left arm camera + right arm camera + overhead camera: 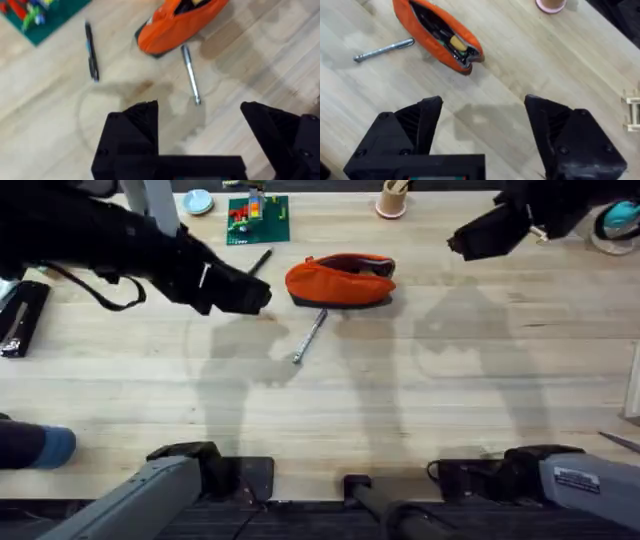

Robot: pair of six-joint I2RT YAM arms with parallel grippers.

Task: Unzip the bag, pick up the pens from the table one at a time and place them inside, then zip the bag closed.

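Observation:
The orange bag (340, 282) lies on the table (420, 410) at the back middle, its zipper open and dark contents showing inside (442, 37). A silver-grey pen (310, 337) lies just in front of the bag, and a black pen (260, 261) lies to its left. In the left wrist view the bag (175, 25), the silver pen (190, 75) and the black pen (91, 51) all show. My left gripper (262, 293) hovers open, left of the bag, above the table (200, 112). My right gripper (458, 242) is raised at the back right, open and empty (482, 112).
A green baseplate with bricks (257, 220) and a blue dish (198, 201) sit at the back left. A pinkish cup (391, 200) stands at the back middle. A black object (20, 318) lies at the left edge, a tape roll (615, 225) at the back right.

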